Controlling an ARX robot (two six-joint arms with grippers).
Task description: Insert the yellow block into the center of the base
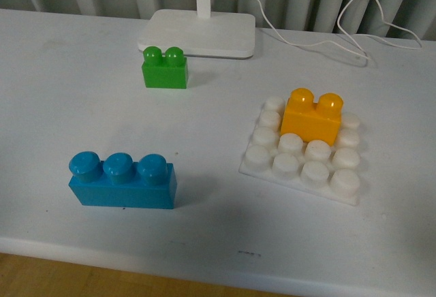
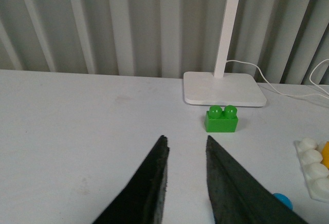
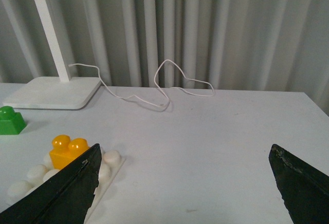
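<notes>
Long blue three-stud plastic brick (image 1: 122, 181) closest, front-left on white desk (image 1: 61, 92). Small green two-stud brick (image 1: 165, 68) further back. Right side: orange-yellow two-stud plastic block (image 1: 313, 116) sits on flat white studded square base (image 1: 305, 150), back-middle studs. Left fingers (image 2: 154, 183) narrowly apart, empty; right fingers (image 3: 69, 188) spread wide, empty.

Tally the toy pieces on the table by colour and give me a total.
Yellow: 1, the yellow block, sitting on the base.
Green: 1, the green two-stud brick.
Blue: 1, the blue three-stud brick.
White: 1, the base.
Total: 4.
</notes>
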